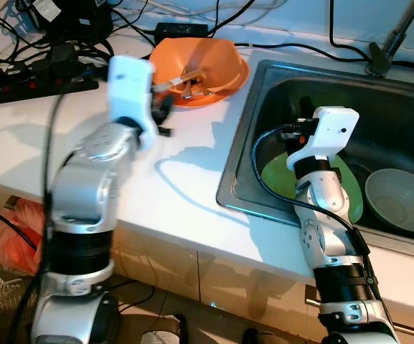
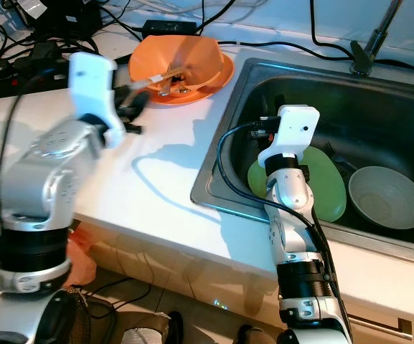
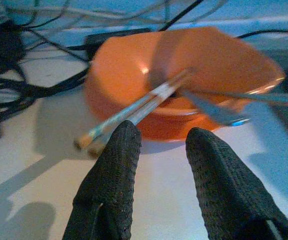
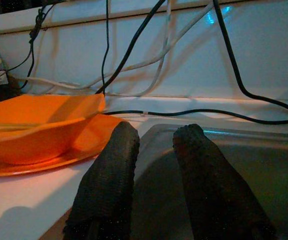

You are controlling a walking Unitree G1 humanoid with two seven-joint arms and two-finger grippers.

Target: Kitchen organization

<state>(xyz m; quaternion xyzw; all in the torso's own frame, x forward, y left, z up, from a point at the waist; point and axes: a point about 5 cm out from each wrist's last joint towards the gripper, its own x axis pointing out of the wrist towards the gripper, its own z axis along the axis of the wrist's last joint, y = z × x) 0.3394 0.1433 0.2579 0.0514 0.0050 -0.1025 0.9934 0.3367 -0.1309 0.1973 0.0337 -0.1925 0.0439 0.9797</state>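
Note:
An orange bowl [image 1: 199,64] sits on an orange plate [image 1: 239,77] at the back of the white counter [image 1: 185,186], beside the sink. A pair of chopsticks [image 3: 134,107] and a metal utensil [image 3: 218,107] lie across the bowl, the chopstick ends sticking out toward me. My left gripper [image 3: 158,137] is open just in front of the bowl, with the chopstick ends right above one fingertip [image 3: 124,135] and nothing between the fingers. My right gripper [image 4: 156,132] is open and empty over the sink's near left part. A green plate [image 1: 275,175] and a grey bowl [image 1: 400,201] lie in the sink.
The steel sink [image 1: 239,165] is set into the counter on the right, with a faucet [image 1: 389,43] at its back. A black power strip [image 1: 34,79] and tangled cables [image 1: 70,29] crowd the counter's back left. An orange bag [image 1: 13,233] lies on the floor.

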